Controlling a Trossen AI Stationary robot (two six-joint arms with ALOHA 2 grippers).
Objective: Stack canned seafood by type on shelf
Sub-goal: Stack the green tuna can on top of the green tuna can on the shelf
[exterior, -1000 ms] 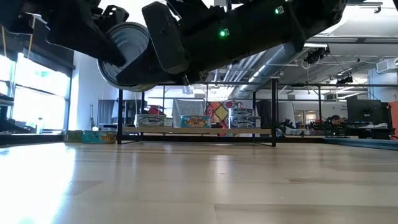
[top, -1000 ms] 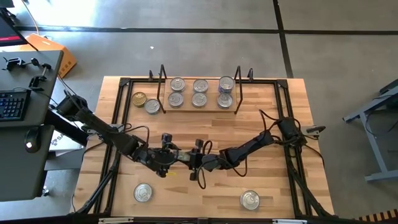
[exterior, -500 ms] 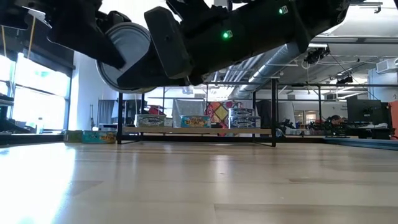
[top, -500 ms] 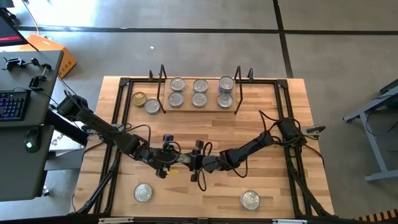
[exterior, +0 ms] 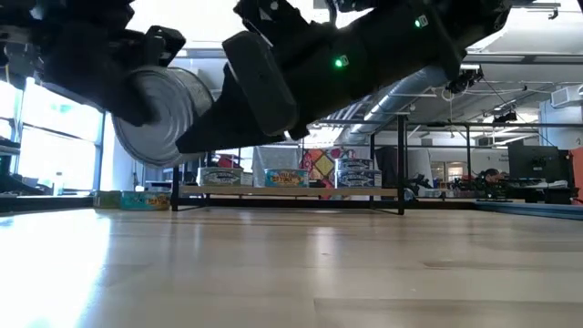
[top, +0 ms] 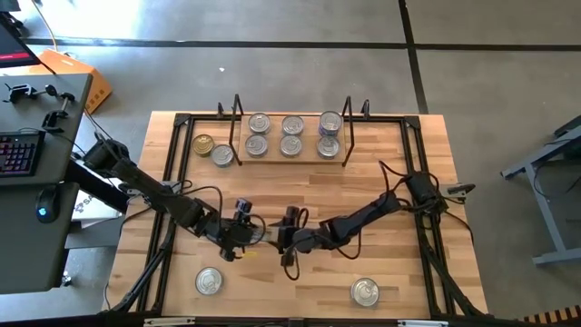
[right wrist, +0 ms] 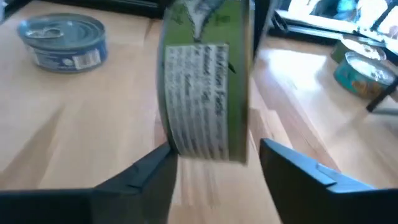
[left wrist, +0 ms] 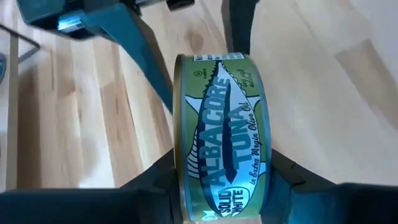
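Note:
A green-labelled tuna can (left wrist: 221, 137) hangs on edge above the middle of the table, with my left gripper (top: 247, 232) shut on it. My right gripper (top: 283, 240) is open. Its fingers (right wrist: 149, 177) stand on either side of the same can (right wrist: 205, 81), coming from the table's right. The low view shows the can (exterior: 164, 114) well above the tabletop. The shelf (top: 290, 154) at the far side carries several silver-lidded cans (top: 292, 124) resting on their flat bottoms. My left gripper pinches the can's two flat ends (left wrist: 178, 155) between its two fingers (left wrist: 155, 183). The fingers slant down from the table's left. The can stands on edge with its label wall toward the wrist, lifted clear of the table.
A gold-lidded can (top: 203, 144) and a silver one (top: 222, 155) sit left of the shelf. Two more cans (top: 209, 281) (top: 365, 292) lie near the front edge. A black frame (top: 172, 182) runs around the tabletop. Bare wood lies between the arms and the shelf.
My right gripper has opened off the can, which now stays in my left gripper alone. In that hold the can has turned, its lid swinging away from the low camera, and has sunk a little toward the table's left.

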